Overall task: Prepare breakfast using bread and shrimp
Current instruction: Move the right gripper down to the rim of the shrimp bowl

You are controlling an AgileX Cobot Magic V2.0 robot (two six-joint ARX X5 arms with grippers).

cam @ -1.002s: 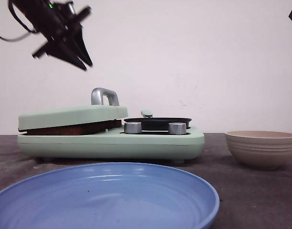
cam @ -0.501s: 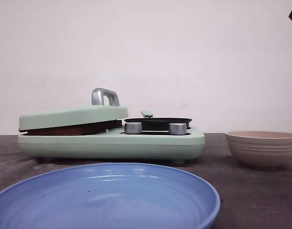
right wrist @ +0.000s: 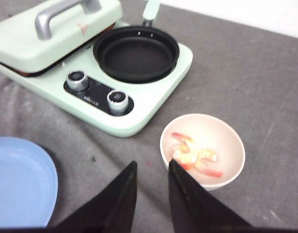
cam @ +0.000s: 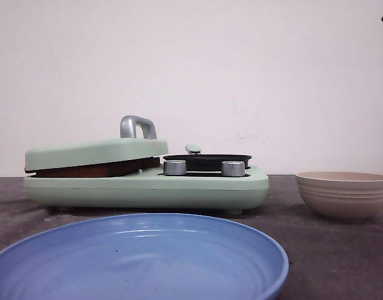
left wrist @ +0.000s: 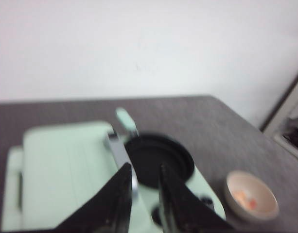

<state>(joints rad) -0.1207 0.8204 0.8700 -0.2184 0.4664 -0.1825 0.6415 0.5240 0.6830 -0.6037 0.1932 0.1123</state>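
Shrimp (right wrist: 195,156) lies in the bowl (right wrist: 226,131), a few orange and whitish pieces near its middle, just beside the cooker (right wrist: 153,104) on the cloth. Bread (cam: 94,169) shows only as a brown edge under the lid (cam: 91,153), which rests slightly propped on it. The pan (right wrist: 135,52) is bare.

The right gripper (right wrist: 151,194) hangs above the cloth beside the bowl, jaws parted by a narrow gap and holding nothing. The left gripper (left wrist: 144,194) hangs above the cooker, likewise slightly parted and empty, though that view is blurred.

The likely next job is moving shrimp to the pan, and the pieces look small and slick: narrow fingers could pinch one off-centre and drop it on the cloth, or nudge the light bowl aside instead of reaching in. A descent off the bowl's middle could catch the rim and tip it. The bread may over-brown if the lid stays down. The plate (right wrist: 17,184) sits close to the right arm's path and could be knocked.
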